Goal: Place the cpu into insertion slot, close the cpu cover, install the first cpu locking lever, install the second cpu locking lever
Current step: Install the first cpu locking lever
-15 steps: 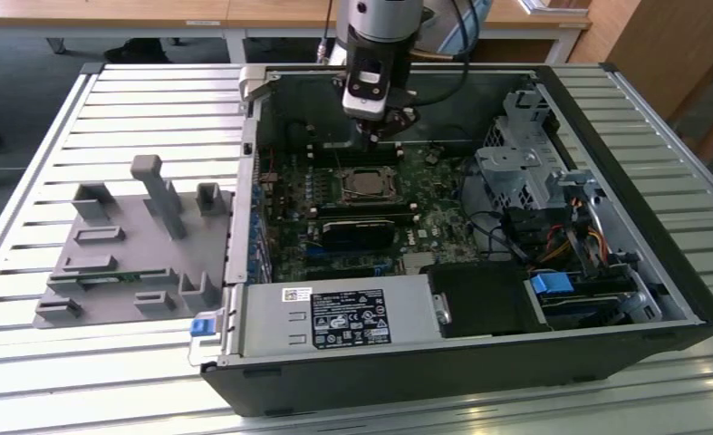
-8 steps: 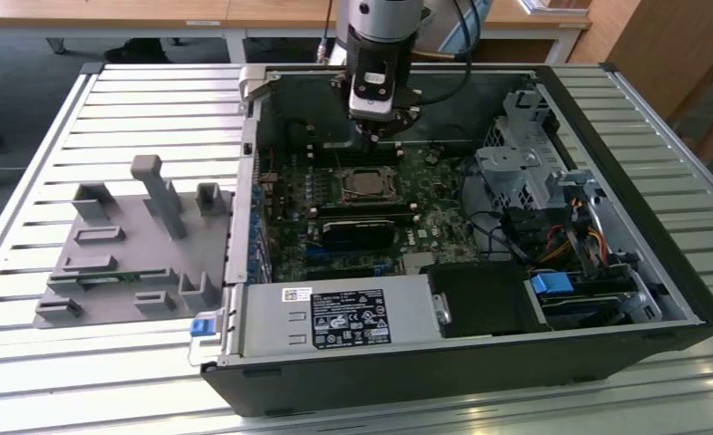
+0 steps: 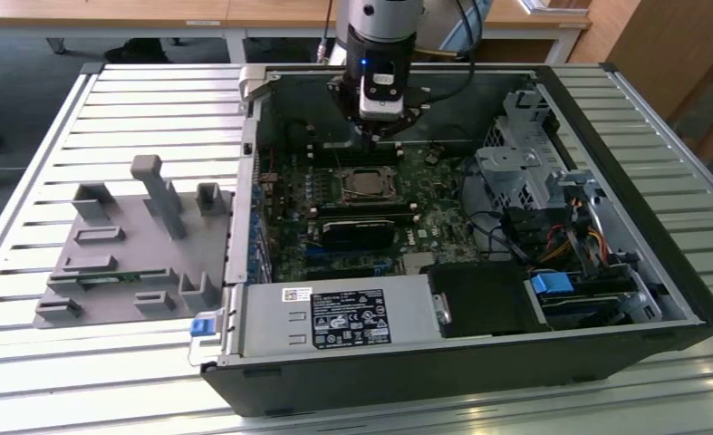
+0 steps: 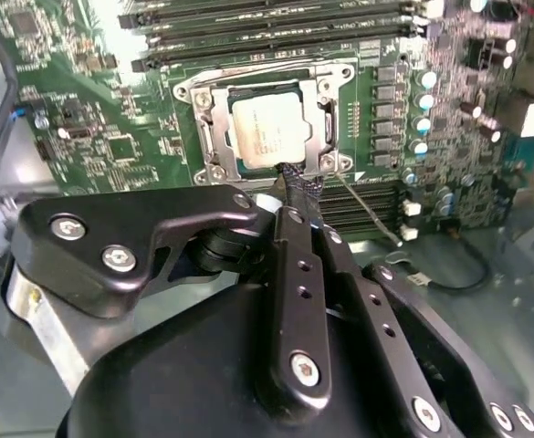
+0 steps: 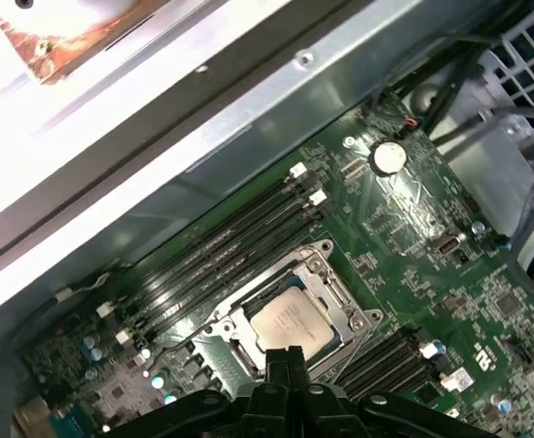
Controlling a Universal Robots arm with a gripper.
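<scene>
Over the insertion slot's (image 4: pixel 203 96) edge, end effector (image 4: pixel 294 181) pinched shut, empty; cpu (image 4: pixel 265 132) flat, face-up

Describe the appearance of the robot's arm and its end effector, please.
The arm is a silver-grey cylinder ending in a black housing with a small blue light; dark cables run beside it. The end effector is matte black: flat linkage bars with silver screw heads and narrow fingers with cross-hatched tips.

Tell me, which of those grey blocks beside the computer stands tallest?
The slim grey post toward the back; it rises well above the squat blocks around it.
</scene>
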